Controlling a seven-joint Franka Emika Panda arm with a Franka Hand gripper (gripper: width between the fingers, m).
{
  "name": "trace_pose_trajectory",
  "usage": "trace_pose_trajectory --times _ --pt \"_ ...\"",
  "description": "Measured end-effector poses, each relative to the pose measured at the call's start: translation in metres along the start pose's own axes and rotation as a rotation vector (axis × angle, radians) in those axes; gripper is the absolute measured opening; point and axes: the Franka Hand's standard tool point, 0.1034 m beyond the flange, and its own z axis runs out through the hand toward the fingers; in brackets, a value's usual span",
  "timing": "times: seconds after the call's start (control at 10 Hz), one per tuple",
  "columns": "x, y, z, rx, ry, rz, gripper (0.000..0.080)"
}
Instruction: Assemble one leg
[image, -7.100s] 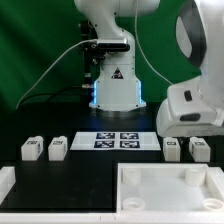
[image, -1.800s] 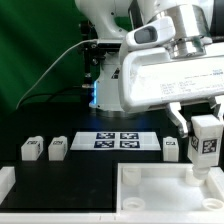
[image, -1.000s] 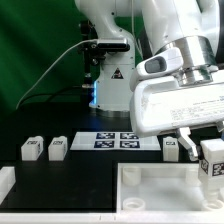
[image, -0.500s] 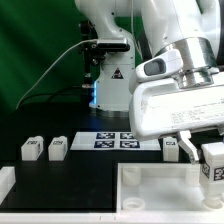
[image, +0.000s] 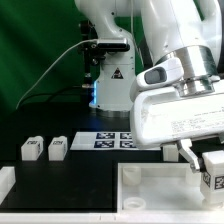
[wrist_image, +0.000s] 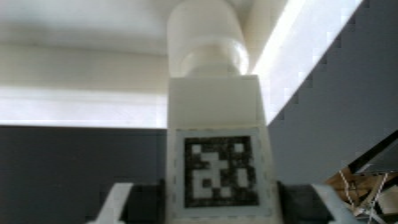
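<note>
While the hand (image: 210, 160) grips the leg (image: 213, 178), black-and-white tag (wrist_image: 217, 172) showing, near white panel (image: 150, 190).

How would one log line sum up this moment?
gripper: shut on leg | leg: upright, over panel | spare legs: three on table

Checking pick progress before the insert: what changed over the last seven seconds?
The end effector took the rightmost leg off the table, lifted it, and has since been lowering it toward the white panel's corner on the exterior view's right; it is shut on that leg. Unchanged: the two legs on the exterior view's left, the marker board, the panel.
</note>
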Motion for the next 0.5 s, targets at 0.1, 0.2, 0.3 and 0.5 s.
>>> trace_pose_trajectory --times 0.1,0.2,0.3,0.5 --pt "-0.0009 -0.0009 -0.0006 -0.006 0.008 -0.005 0.0292" --pt "-0.0014 -0.0017 -0.0008 -0.018 0.006 0.015 0.0292" --pt "-0.0015 -0.0022 -0.0005 -0.038 0.003 0.04 0.0292" --pt "0.0007 -0.0028 0.0006 -0.086 0.006 0.061 0.0292"
